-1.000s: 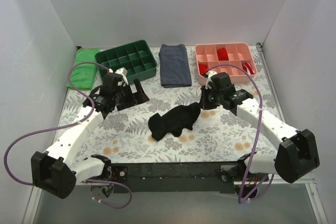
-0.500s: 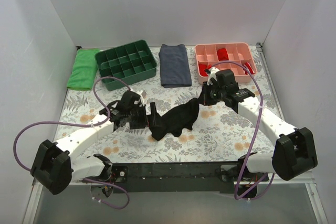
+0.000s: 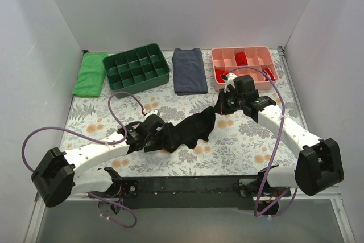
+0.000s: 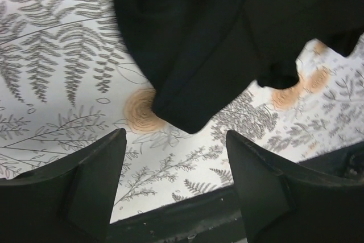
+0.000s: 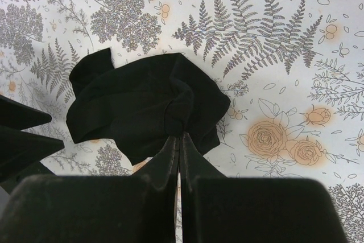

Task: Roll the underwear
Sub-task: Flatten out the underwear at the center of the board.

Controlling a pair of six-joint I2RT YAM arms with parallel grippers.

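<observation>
The black underwear (image 3: 189, 129) lies crumpled on the floral tablecloth at mid-table. My right gripper (image 3: 218, 108) is shut on its far right edge and holds that edge lifted; in the right wrist view the closed fingertips (image 5: 181, 138) pinch a fold of the underwear (image 5: 136, 101). My left gripper (image 3: 161, 139) is open at the underwear's near left end. In the left wrist view its gripper (image 4: 176, 140) is spread with bare cloth between the fingers, and the underwear (image 4: 216, 32) hangs just beyond them.
A green divided tray (image 3: 137, 66) stands at the back left, with a green cloth (image 3: 90, 74) beside it. A folded navy-grey cloth (image 3: 189, 70) lies at the back centre. A pink tray (image 3: 243, 65) with red rolls stands at the back right.
My left arm has swung from near the green tray down and right to the underwear's left end. My right gripper has kept holding the underwear's right edge lifted.
</observation>
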